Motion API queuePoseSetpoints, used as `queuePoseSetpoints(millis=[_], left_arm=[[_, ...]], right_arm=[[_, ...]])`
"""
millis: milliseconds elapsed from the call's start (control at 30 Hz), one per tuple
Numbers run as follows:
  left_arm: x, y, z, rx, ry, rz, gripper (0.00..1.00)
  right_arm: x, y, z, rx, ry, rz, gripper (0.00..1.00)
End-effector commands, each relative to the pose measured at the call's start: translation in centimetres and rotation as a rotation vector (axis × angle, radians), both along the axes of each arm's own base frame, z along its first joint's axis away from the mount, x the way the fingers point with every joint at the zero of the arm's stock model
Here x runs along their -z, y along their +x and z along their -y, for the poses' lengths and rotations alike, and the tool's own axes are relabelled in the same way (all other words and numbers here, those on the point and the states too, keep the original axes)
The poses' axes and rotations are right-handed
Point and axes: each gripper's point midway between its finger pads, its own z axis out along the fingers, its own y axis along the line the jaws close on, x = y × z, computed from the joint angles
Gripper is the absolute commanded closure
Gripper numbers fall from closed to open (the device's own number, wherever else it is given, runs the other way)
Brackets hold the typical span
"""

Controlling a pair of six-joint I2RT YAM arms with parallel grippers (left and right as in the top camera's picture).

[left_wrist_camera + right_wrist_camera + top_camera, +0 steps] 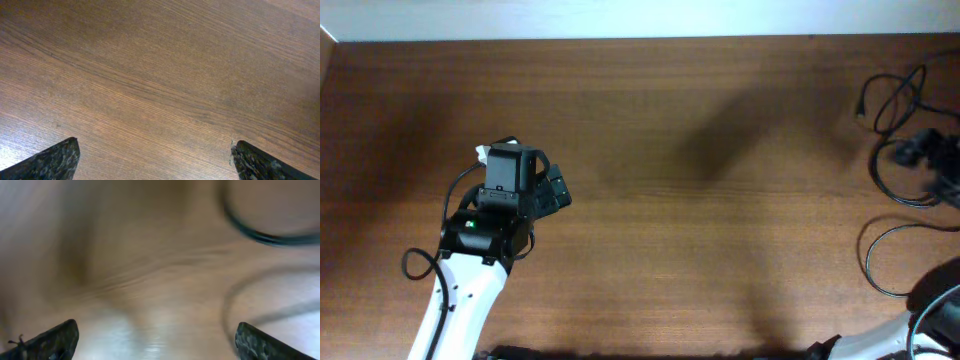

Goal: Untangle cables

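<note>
The thin black cables (892, 100) lie in loose loops at the table's far right, with another loop (876, 262) nearer the front. My left gripper (558, 190) is open and empty over bare wood at the left, far from them; its wrist view (155, 150) shows only table. My right gripper (156, 332) is open and empty, well above the table. A blurred cable loop (270, 235) lies ahead of it to the right. A dark shape (920, 150) among the cables at the right edge looks like the right gripper, though I cannot tell for sure.
The brown wooden table (700, 200) spans the view, with its back edge (640, 40) against a pale wall. The left arm's own wire (418, 264) loops beside its white link. The right arm's white link (890, 335) enters at the bottom right.
</note>
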Motion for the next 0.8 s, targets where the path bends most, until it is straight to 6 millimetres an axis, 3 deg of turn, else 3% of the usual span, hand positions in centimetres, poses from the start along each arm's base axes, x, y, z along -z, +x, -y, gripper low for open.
queuePoseSetpoints(millis=[0, 133, 233, 333, 400, 467, 767], left_arm=[[-0.4, 0.2, -0.3, -0.021, -0.003, 0.014, 0.01], [-0.4, 0.2, -0.3, -0.021, -0.003, 0.014, 0.01], [-0.4, 0.2, -0.3, -0.021, -0.003, 0.014, 0.01], [-0.4, 0.2, -0.3, -0.021, -0.003, 0.014, 0.01], [-0.4, 0.2, -0.3, -0.021, -0.003, 0.014, 0.01], [-0.4, 0.2, -0.3, -0.021, -0.003, 0.014, 0.01], [-0.4, 0.2, -0.3, -0.02, -0.003, 0.014, 0.01]], right_arm=[[-2.4, 2.1, -7.6, -0.282, -0.06, 0.096, 0.01], [-1.9, 4.2, -16.8, -0.459, -0.169, 0.07, 0.01], [-2.0, 4.9, -22.0, -0.536, -0.199, 0.101, 0.01], [-1.6, 5.6, -25.2, -0.467, -0.36, 0.083, 0.01], [-1.8, 5.5, -27.6, -0.508, -0.37, 0.117, 0.01], [-1.8, 5.2, -28.8, -0.539, -0.369, 0.124, 0.01], [-1.8, 5.1, -28.8, -0.54, -0.365, 0.124, 0.01]])
